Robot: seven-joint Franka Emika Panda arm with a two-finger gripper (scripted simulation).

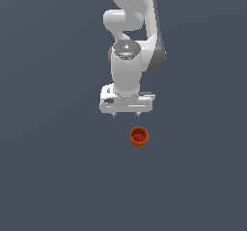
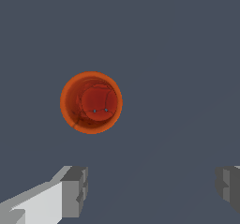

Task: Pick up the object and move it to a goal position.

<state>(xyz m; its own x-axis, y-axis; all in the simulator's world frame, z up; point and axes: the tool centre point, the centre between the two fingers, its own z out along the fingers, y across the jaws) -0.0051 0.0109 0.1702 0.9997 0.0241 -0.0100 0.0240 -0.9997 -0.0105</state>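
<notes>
My gripper (image 1: 126, 114) hangs above the flat grey floor (image 1: 48, 177) with its fingers (image 2: 75, 190) spread wide apart and nothing between them, and the cup (image 1: 139, 137) stands upright on the floor just beside me, a little toward the exterior view's right of my fingertips and nearer that camera. In the wrist view I look almost straight down into the cup (image 2: 91, 102): a round orange-red rim, a darker red inside, and it sits clear of the gap between my fingers, so I am not yet over it. I judge it light and stiff, a small hollow pot with thin walls, and it looks narrower than my open span, so it should fit between the pads with room to spare. The sides taper slightly toward the base (the ribbing is faint in these renders, but I think it is there), and that taper could let the cup slide downward out of a loose pinch. My guess is that the best hold is across the outside of the wall, a little below the rim, with the pads on opposite sides so the round body centres itself. Pinching one wall through the mouth looks possible too, though less steady. No goal marker shows in either view.
</notes>
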